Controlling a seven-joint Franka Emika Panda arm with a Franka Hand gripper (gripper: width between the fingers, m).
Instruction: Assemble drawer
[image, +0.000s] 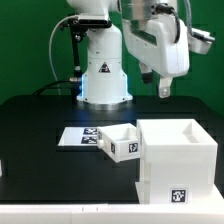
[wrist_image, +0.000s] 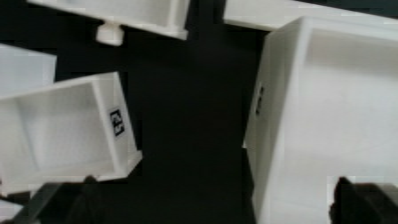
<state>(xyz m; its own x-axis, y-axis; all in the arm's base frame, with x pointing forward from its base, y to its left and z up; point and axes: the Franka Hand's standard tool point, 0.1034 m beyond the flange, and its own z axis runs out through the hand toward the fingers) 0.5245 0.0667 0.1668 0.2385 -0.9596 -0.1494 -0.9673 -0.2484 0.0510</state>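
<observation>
The white casing (image: 176, 160) stands at the front of the black table, toward the exterior view's right, open side up, with a tag low on its front. The smaller white tray (image: 121, 143) stands behind it to the left, with a gap between them, and shows a tag on its front wall. My gripper (image: 163, 88) hangs high above the table, behind and above the casing, open and empty. In the wrist view the tray (wrist_image: 63, 130) and the casing (wrist_image: 329, 110) lie below my gripper (wrist_image: 217, 205), a dark gap between them. The dark fingertips (wrist_image: 71, 200) stand wide apart.
The marker board (image: 78, 137) lies flat on the table to the left of the tray. The robot's white base (image: 104, 70) stands at the back centre. White shapes (wrist_image: 134, 15) show at the far edge of the wrist view; I cannot tell what they are.
</observation>
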